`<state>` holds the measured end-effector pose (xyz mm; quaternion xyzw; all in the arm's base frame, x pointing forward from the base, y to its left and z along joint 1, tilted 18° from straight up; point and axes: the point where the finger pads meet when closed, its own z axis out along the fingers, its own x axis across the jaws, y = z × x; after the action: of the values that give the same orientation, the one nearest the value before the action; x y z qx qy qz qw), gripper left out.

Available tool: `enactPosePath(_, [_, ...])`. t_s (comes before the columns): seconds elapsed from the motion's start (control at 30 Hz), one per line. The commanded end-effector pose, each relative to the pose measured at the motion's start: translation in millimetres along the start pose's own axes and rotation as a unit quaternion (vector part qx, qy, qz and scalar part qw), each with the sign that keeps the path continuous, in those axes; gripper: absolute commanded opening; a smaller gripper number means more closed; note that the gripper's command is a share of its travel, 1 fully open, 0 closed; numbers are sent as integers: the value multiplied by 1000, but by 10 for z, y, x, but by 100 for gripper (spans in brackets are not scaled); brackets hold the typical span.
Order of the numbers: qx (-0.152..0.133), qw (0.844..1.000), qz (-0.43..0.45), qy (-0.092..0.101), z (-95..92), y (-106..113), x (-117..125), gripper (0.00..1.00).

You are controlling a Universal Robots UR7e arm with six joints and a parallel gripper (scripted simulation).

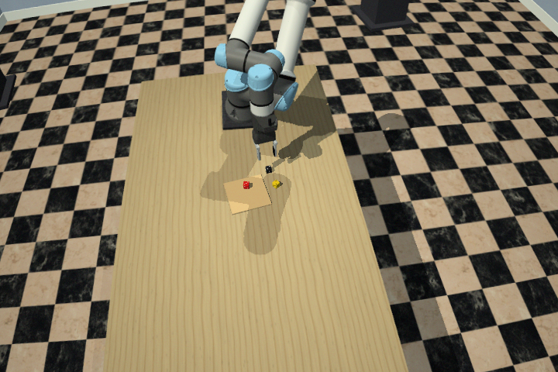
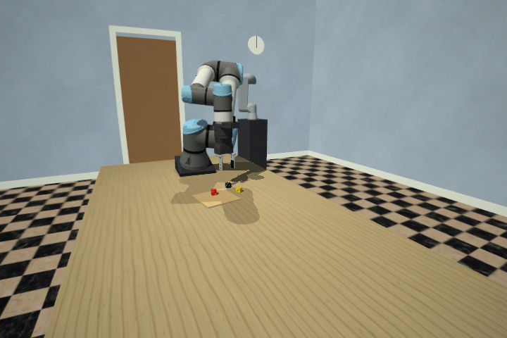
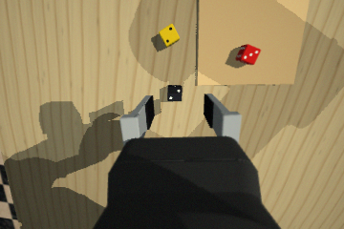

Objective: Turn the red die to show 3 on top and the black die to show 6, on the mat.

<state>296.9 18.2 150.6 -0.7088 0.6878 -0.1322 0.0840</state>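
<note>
Open pincer above the black die, off the mat.

The pincer [image 3: 179,114] hangs over the bench [image 1: 191,280] with its fingers spread wide and nothing between them. In the wrist view the black die [image 3: 175,93] sits on bare wood just beside the mat [image 3: 256,62] corner, showing what looks like two pips on top. The red die [image 3: 248,53] lies on the mat, three pips on its visible face. The yellow die [image 3: 169,35] rests on the wood, apart from both.
</note>
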Motion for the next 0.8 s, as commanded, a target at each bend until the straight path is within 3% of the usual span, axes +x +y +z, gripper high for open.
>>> enactPosePath(0.0, [-1,1000,28,-1,25,45,-29,100])
enactPosePath(0.23, [-1,1000,30,-1,26,48,-31,100])
enactPosePath(0.27, [-1,1000,30,-1,26,48,-31,70])
enactPosePath(0.77, [-1,1000,30,-1,26,48,-31,70])
